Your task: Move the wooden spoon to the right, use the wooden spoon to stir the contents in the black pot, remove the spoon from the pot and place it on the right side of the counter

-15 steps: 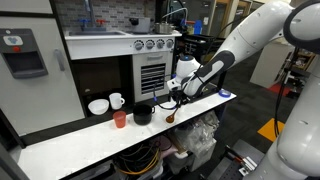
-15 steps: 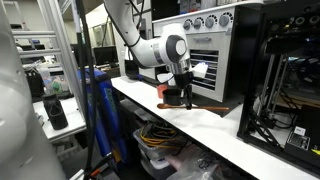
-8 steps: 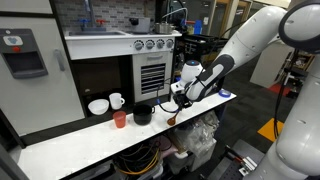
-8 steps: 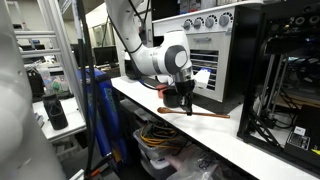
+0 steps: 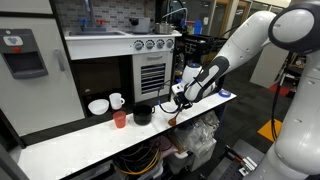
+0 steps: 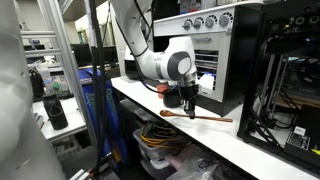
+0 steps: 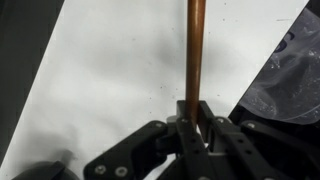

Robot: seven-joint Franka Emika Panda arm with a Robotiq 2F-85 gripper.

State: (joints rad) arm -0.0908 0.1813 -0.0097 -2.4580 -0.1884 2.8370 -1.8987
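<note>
Evidently the long, narrow white tabletop (image 5: 70,150) offered little depth. In the wrist view its bare surface (image 7: 110,70) was bounded by a dark edge on one side and by a straight rim on the other, with crumpled clear plastic (image 7: 285,70) showing below that rim. Along the back edge stood a white appliance front with a row of round dials (image 5: 152,44). The small round black pot (image 5: 143,115) sat near it, just beside a small red cup (image 5: 120,119), with a white mug (image 5: 117,101) and a white bowl (image 5: 98,106) further along. Past the pot, on the arm's side, bare tabletop (image 6: 205,138) ran on beyond the spoon's far end. The long, slender light-brown wooden spoon (image 6: 205,117) lay almost level, low over that stretch and outside the pot; whether it touched the surface could not be told. Its handle (image 7: 194,50) ran straight away from the jaws over white surface. The white robot arm (image 5: 240,45) arched down from high in the frame, its forearm slanting toward the tabletop and its wrist (image 6: 172,66) turned so the jaws pointed downward. The jaws were closed narrowly on the spoon's handle.
</note>
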